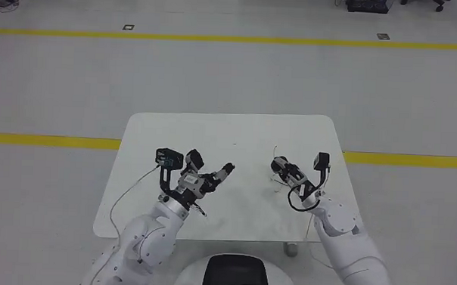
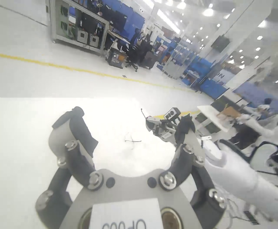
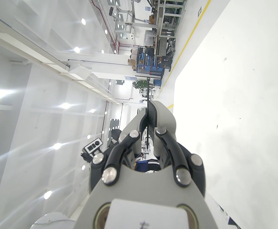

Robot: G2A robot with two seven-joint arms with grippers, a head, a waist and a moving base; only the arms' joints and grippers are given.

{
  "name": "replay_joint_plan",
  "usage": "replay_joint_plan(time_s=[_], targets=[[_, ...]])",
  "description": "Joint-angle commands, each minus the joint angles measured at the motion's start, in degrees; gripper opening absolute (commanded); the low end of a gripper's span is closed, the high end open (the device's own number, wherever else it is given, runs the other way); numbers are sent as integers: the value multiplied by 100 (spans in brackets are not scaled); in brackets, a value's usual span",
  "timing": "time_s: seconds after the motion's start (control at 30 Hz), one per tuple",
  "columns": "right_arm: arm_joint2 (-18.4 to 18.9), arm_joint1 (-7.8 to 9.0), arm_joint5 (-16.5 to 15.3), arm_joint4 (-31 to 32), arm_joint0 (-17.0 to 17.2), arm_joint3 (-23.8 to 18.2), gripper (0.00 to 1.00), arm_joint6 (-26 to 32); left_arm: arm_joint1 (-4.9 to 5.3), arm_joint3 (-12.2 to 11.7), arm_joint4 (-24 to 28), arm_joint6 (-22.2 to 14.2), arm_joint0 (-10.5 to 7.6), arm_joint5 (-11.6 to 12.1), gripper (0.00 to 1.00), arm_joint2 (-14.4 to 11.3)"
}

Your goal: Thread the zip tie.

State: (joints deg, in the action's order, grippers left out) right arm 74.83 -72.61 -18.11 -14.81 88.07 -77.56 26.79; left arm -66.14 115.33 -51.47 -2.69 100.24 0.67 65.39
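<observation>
A thin black zip tie (image 3: 148,86) is pinched between the pads of my right gripper (image 3: 150,105), which is shut on it. One end sticks out past the fingertips and the other runs back between the fingers. In the top view the right gripper (image 1: 278,164) hovers over the right part of the white table (image 1: 229,131), with the zip tie (image 1: 274,152) poking out of it. My left gripper (image 1: 211,166) is over the table's middle left, open and holding nothing. From the left wrist, the left gripper (image 2: 131,115) faces the right gripper (image 2: 148,120) and the zip tie (image 2: 143,112).
A thin dark wiry piece (image 2: 132,141) lies on the table (image 2: 32,112) between the two grippers; I cannot tell what it is. A light cable (image 1: 128,192) hangs off the table's left front edge. Yellow floor lines (image 1: 54,141) run past the table.
</observation>
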Motion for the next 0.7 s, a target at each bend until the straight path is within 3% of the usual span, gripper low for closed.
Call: replay_joint_plan(time_s=[0.0, 0.27, 0.47, 0.53, 0.67], targets=[[-11, -4, 9, -33, -22, 23, 0, -16, -12, -34, -231, 132, -23, -44, 100, -114], [-12, -5, 13, -28, -22, 17, 0, -37, -8, -42, -339, 203, -37, -71, 100, -84], [-125, -44, 1, -101, -19, -27, 0, -332, 34, -86, -2086, 317, -117, 97, 100, -446], [-180, -63, -51, -134, -51, 16, 0, -406, 31, -147, -2702, 338, -136, -31, 100, -635], [-274, -92, -95, -179, -128, 120, 0, -480, 22, -339, -3540, 388, -269, -32, 100, -955]])
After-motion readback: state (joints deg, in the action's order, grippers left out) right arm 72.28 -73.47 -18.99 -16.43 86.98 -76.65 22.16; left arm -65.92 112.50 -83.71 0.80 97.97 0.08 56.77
